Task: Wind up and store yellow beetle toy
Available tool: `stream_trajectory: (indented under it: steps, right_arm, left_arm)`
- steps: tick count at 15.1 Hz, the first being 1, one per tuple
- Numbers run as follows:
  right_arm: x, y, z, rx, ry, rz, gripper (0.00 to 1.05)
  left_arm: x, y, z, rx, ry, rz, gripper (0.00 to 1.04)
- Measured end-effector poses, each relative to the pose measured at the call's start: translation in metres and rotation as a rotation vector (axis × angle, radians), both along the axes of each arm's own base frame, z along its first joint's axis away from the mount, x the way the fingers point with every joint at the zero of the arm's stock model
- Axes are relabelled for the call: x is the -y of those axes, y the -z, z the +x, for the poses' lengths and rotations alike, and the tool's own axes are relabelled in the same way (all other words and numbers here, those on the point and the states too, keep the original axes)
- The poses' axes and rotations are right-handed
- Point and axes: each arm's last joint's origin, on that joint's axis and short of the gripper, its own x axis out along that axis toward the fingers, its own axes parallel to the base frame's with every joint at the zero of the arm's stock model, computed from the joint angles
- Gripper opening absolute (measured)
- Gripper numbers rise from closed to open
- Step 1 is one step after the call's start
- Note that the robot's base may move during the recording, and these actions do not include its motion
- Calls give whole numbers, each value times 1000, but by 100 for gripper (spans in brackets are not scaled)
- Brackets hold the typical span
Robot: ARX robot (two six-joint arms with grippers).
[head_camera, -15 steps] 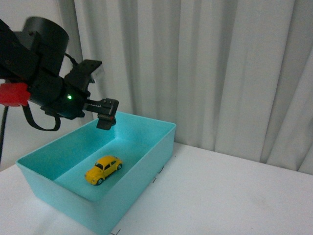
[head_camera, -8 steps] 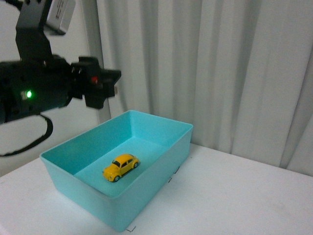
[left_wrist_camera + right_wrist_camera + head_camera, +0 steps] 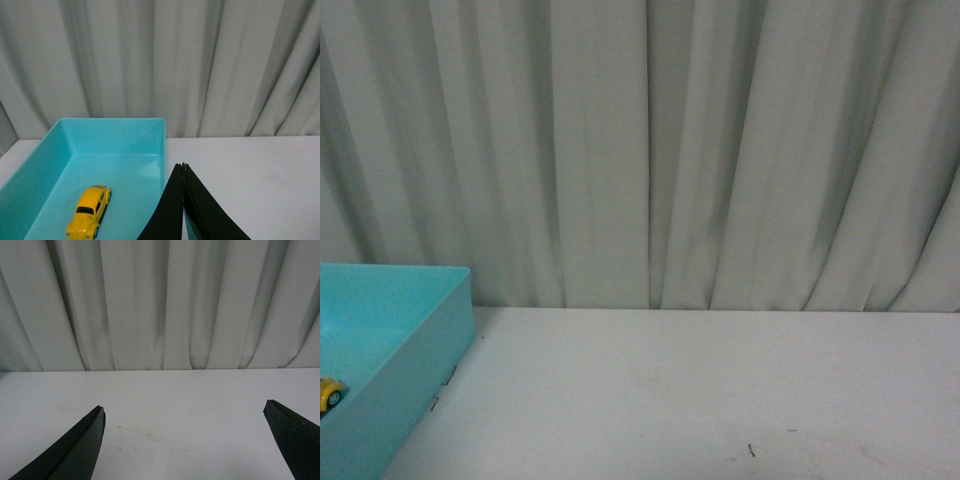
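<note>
Inside bin (image 3: 112, 134) lies yellow beetle (image 3: 89, 218); left end effector (image 3: 183, 168) together, right end effector (image 3: 184, 405) apart.

The yellow toy car (image 3: 90, 217) stands on its wheels inside the turquoise bin (image 3: 115, 120). The left gripper (image 3: 183, 166), jaws pressed together, is near the bin's side wall. A grey curtain (image 3: 175, 60) hangs behind the bin.

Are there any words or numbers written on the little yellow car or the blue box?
None: no word, number or sign can be read anywhere.
The yellow beetle toy, the turquoise box, the white table and the curtain all look bare.
The small dark marks on the table are not letters.
</note>
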Motion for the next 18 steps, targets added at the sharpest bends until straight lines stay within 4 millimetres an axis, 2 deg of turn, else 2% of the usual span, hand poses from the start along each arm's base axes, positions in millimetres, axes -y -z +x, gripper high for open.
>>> stream_trajectory:
  steps: [6,18]
  right_arm:
    - [0,0,0,0,0,0,98]
    - [0,0,0,0,0,0,98]
  left_arm:
    - [-1,15,-22,-8,-17,0,2]
    - [-1,11,-48,18,-17,0,2]
